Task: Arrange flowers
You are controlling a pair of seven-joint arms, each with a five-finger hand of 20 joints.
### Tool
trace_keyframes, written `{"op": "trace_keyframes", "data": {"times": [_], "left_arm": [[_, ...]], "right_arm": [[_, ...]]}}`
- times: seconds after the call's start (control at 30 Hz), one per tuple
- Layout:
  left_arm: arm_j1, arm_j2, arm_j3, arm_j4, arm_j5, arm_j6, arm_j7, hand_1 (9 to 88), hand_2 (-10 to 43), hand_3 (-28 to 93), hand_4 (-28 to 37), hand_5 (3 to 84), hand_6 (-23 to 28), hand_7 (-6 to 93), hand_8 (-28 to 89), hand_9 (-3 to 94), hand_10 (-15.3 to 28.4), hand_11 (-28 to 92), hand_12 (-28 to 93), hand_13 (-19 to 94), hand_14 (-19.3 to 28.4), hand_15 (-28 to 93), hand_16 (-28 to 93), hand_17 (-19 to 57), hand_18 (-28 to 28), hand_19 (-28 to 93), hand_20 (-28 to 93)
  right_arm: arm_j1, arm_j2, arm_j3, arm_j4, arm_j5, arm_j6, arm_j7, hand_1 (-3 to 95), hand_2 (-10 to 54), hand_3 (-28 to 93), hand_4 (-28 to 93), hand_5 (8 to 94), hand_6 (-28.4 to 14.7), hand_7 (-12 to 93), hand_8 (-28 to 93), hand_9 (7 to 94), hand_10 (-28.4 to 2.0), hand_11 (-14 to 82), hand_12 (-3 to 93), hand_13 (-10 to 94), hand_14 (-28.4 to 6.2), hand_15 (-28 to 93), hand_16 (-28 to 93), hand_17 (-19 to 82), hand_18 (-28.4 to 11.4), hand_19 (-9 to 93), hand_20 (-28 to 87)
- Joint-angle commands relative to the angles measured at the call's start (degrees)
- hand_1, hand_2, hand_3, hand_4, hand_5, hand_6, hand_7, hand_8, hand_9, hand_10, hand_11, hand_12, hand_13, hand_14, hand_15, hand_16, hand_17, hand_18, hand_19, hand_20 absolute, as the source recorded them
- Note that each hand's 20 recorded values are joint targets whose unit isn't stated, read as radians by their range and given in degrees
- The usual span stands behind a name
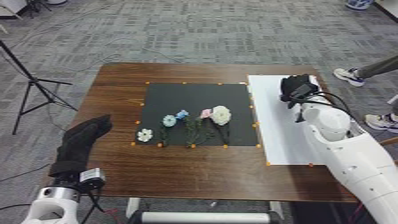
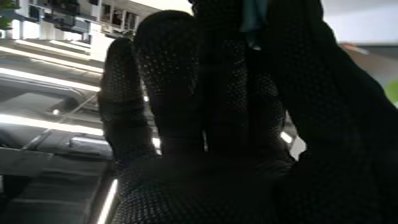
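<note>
In the head view, my right hand (image 1: 298, 86) is over the far part of the white sheet (image 1: 282, 145). In the right wrist view my right hand (image 2: 182, 90) has its fingers closed on something; a narrow bluish strip (image 2: 255, 20) shows between fingers and thumb, and what it is I cannot tell. My left hand (image 1: 86, 134), open, is at the table's left side. On the black mat (image 1: 195, 95) lie a small white flower (image 1: 144, 134), a light blue flower (image 1: 169, 120), a blue flower (image 1: 182, 114), a pink flower (image 1: 206, 113) and a large white flower (image 1: 221, 115).
Small orange markers (image 1: 268, 163) line the mat and sheet on the brown table (image 1: 191, 175). A black tripod (image 1: 32, 80) stands on the floor left of the table. The white right arm spans the table's right edge.
</note>
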Motion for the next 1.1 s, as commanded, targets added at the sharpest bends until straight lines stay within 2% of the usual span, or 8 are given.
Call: {"op": "trace_keyframes", "data": {"times": [0.03, 0.27, 0.47, 0.73, 0.9, 1.1], "left_arm": [[0.5, -0.09, -0.39, -0.4, 0.17, -0.54, -0.47, 26.7, -2.2, 70, -18.6, 49.0, -0.8, 18.2, -8, 45.2, 12.2, 19, 14, 35, 17.0, 17, 2, -0.5, 12.3, 4, 15], [0.7, 0.37, -1.13, -0.7, 0.23, -0.57, -0.71, 26.5, -2.1, 70, -18.5, 49.1, -0.8, 18.3, -8, 45.2, 12.2, 19, 14, 35, 17.0, 17, 2, -0.5, 12.3, 4, 15], [0.8, 0.73, -1.6, -0.95, 0.23, -0.67, -1.01, 26.5, -2.1, 70, -18.5, 49.1, -0.7, 18.3, -8, 45.2, 12.2, 19, 14, 35, 17.0, 17, 2, -0.5, 12.3, 4, 15], [0.1, 1.07, -1.26, -0.84, 0.5, -0.6, -1.21, 26.4, -2.1, 70, -18.5, 49.0, -0.8, 18.3, -8, 45.2, 12.2, 19, 14, 35, 16.9, 17, 2, -0.5, 12.3, 4, 15], [-0.3, 1.34, -1.43, -0.82, 0.59, -0.57, -1.33, 26.3, -2.1, 70, -18.5, 49.0, -0.7, 18.4, -8, 45.2, 12.2, 19, 14, 35, 16.9, 17, 2, -0.5, 12.3, 4, 15], [0.7, 1.1, -2.03, -1.15, 0.46, -0.4, -1.27, 26.4, -2.0, 70, -18.6, 49.0, -0.7, 18.3, -8, 45.2, 12.3, 19, 14, 35, 17.0, 17, 2, -0.6, 12.3, 4, 15]], "right_arm": [[-1.9, 6.2, -0.8, -14.1, 10.6, -0.9, 8.6, 53.6, -9.5, 67, -28, 78.7, 6.6, 29, -2, 90.9, -6.2, 7.3, 29.5, 73, -8.6, 57, 36, 29, -20.7, 64, 49], [-4.3, 8.0, -2.5, -25.4, 16.6, -3.6, 12.6, 53.9, -9.5, 66, -27, 80.1, 6.1, 26, -1, 91.3, -6.4, 7.0, 29.5, 73, -9.2, 58, 37, 28, -21.1, 64, 49], [-7.3, 5.6, -3.6, -31.3, 17.2, -5.3, 14.0, 54.0, -9.5, 66, -26, 81.0, 5.8, 25, 0, 91.7, -6.9, 7.2, 29.1, 73, -9.4, 58, 37, 28, -21.5, 64, 49], [-8.9, 3.7, -7.8, -33.0, 15.8, -6.3, 12.4, 54.3, -9.5, 65, -26, 81.4, 5.7, 24, 1, 91.7, -6.9, 7.0, 29.2, 73, -9.5, 57, 37, 28, -21.5, 64, 49], [-8.7, 5.3, -11.0, -33.1, 13.8, -7.8, 10.4, 54.3, -9.5, 65, -26, 81.5, 5.7, 24, 1, 91.5, -6.8, 6.9, 29.1, 72, -9.4, 57, 37, 28, -21.6, 64, 49], [-10.0, 7.2, -11.8, -33.6, 13.5, -10.0, 9.6, 54.3, -9.5, 65, -26, 81.4, 5.8, 24, 1, 91.2, -6.8, 6.7, 29.1, 72, -9.3, 57, 37, 27, -21.3, 63, 48]]}}
